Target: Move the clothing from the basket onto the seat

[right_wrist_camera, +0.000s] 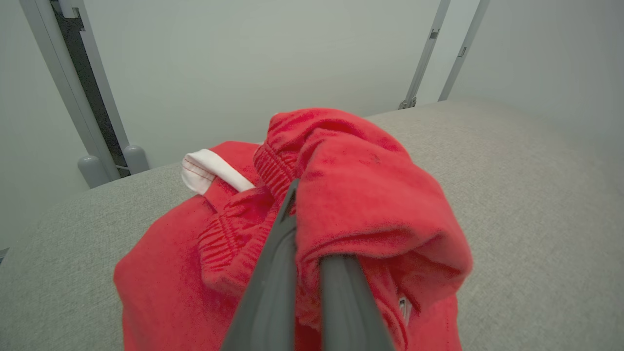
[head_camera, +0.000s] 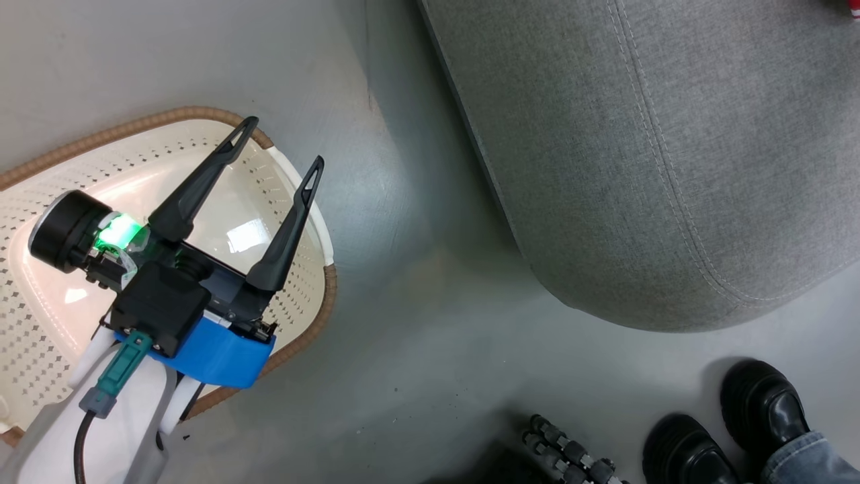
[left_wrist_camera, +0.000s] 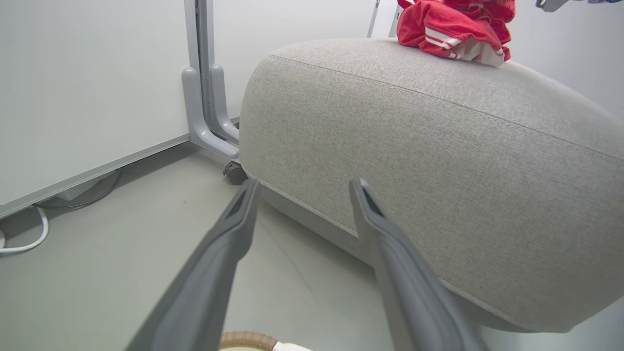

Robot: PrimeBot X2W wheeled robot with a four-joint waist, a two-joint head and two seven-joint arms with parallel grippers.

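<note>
Two claws show: the left claw hangs with its fingers spread wide above the cream basket, which sits on the floor beside the grey seat. The right claw has its fingers pressed together, pinching a fold of the red clothing, which lies bunched in a heap on top of the seat. Black shoes of a person stand near the seat's rounded corner.

Bright, even overhead light; glare flashes off the basket floor at left, soft shadow beside the seat, wrist views bowing at the edges.
</note>
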